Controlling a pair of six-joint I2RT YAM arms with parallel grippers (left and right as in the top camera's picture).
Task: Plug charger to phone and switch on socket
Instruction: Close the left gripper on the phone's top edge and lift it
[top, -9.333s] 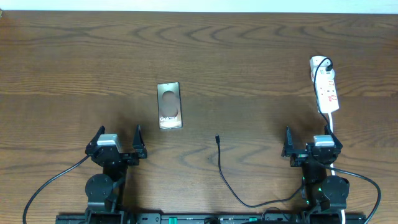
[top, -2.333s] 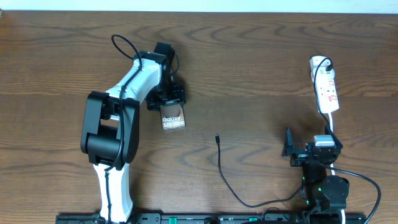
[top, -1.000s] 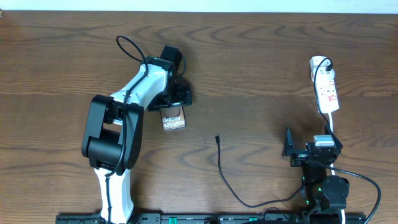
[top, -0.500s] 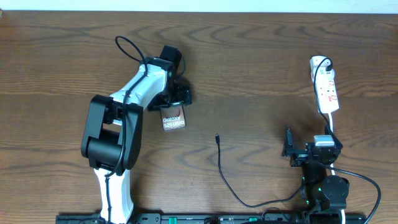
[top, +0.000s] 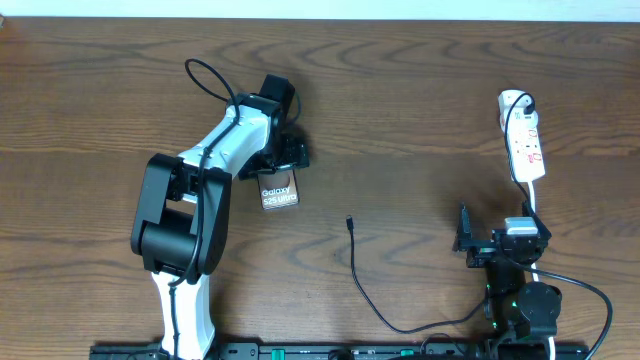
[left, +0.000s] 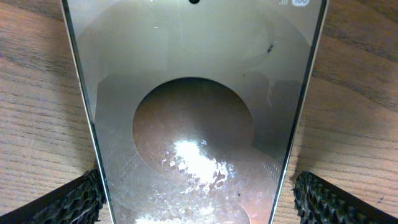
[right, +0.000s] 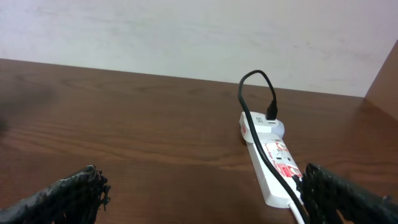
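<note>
Fingers (left: 68, 202) of left gripper (left: 199, 208) are spread wide, one on each side of the phone (left: 193, 93). The rubbery black pads sit just beside its long edges; can't tell if either one touches. Nothing is clamped, and the phone lies flat on the wooden table (top: 420, 90).

Phone up close: glossy bronze-grey face, thin pale metal frame, big dark round patch in the middle with a glare spot on it. From overhead the left gripper (top: 277, 160) covers the phone's far end, and the near end of the phone (top: 279, 195) shows white "Galaxy" lettering. It sits left of table centre.

Charger (top: 362, 285): thin black cable, its small plug tip lying loose near table centre, right of the phone and well apart from it. The cable curves back toward the near edge.

Right gripper (top: 500, 236) is parked above the table at the near right, fingers (right: 345, 193) fully apart, holding nothing.

Socket (top: 524, 140): narrow white power strip with red markings at the far right, beyond the right gripper. In the right wrist view the socket (right: 273, 168) has a black plug (right: 272, 115) in its far end, and a black lead loops up from that plug.
</note>
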